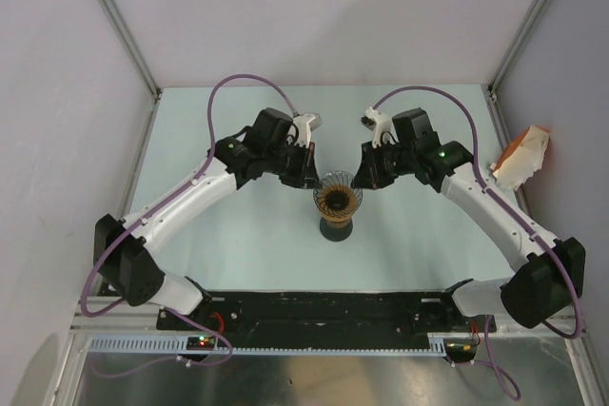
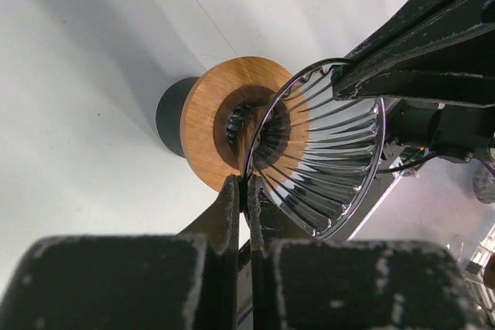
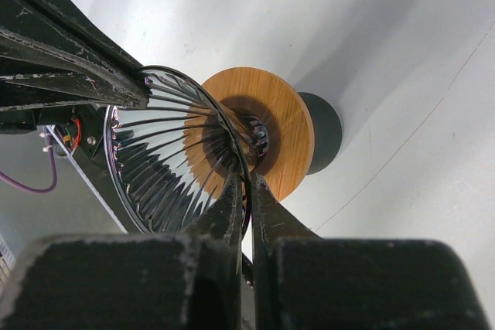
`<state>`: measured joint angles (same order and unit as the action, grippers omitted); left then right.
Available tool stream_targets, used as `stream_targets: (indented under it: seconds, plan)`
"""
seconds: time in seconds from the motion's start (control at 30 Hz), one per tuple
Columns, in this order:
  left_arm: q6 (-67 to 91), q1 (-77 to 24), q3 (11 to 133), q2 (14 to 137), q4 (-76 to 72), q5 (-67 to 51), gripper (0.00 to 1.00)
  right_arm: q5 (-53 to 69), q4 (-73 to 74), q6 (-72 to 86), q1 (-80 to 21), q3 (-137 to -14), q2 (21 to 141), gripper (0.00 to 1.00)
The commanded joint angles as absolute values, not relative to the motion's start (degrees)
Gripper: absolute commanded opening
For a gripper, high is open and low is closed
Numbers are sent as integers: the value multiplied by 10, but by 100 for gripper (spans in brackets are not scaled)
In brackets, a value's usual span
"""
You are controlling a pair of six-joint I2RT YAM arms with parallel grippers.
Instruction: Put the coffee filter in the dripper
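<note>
The dripper (image 1: 337, 199), a clear ribbed cone, stands at the table's middle on an orange wooden ring over a dark base (image 1: 336, 230). My left gripper (image 1: 310, 178) is shut on the dripper's left rim. In the left wrist view the rim wall of the dripper (image 2: 325, 152) runs between the fingertips of that gripper (image 2: 246, 187). My right gripper (image 1: 360, 181) is shut on the right rim. The right wrist view shows the dripper (image 3: 162, 160) pinched the same way by that gripper (image 3: 247, 183). No coffee filter shows inside the dripper.
A white, paper-like thing with an orange side (image 1: 521, 157) leans at the table's right edge; I cannot tell if it is the filter. The wooden ring (image 2: 209, 121) and dark base (image 2: 168, 113) lie under the cone. Grey walls close in the back and sides.
</note>
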<state>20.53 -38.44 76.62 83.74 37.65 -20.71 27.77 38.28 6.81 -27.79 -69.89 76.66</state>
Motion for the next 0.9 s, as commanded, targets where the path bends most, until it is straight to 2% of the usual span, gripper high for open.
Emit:
stream_targets:
  seconds: [0.0, 0.87]
  plan:
    - [188, -381, 755, 855, 375, -171, 0, 245, 402, 41, -286, -707, 787, 0]
    - [183, -377, 748, 903, 375, -181, 0, 219, 416, 6, -286, -698, 835, 0]
